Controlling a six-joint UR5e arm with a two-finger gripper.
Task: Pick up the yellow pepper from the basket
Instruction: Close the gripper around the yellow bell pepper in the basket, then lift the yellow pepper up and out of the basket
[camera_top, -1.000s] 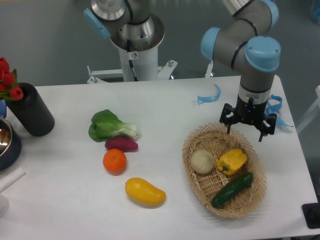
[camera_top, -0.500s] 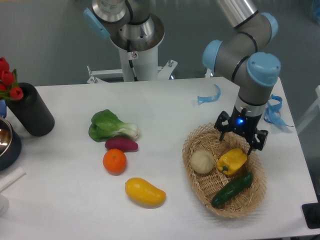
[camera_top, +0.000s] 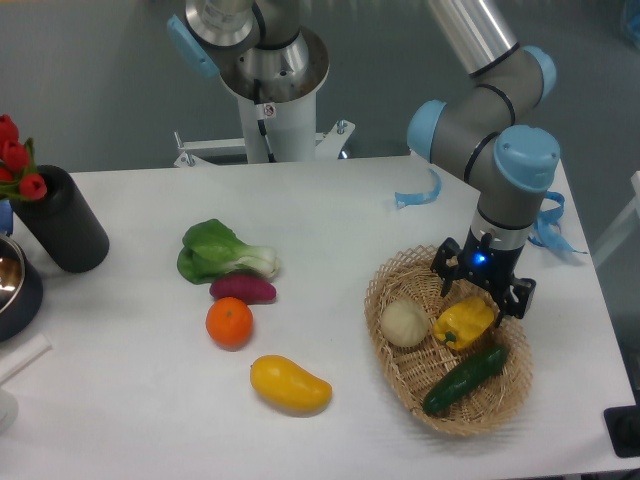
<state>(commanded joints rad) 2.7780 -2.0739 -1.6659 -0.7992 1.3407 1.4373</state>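
Your yellow pepper (camera_top: 464, 322) sits in the basket (camera_top: 400, 371) on the right of the worktop (camera_top: 330, 230), between a pale round vegetable (camera_top: 404, 323) on its left and a dark green cucumber (camera_top: 465, 379) on its near side. The end effector (camera_top: 482, 296) hangs right over the pepper with its fingers spread open to either side, gripping nothing. Well apart to the left lie an orange (camera_top: 229, 323), a yellow mango (camera_top: 289, 384) and a leafy green (camera_top: 218, 250).
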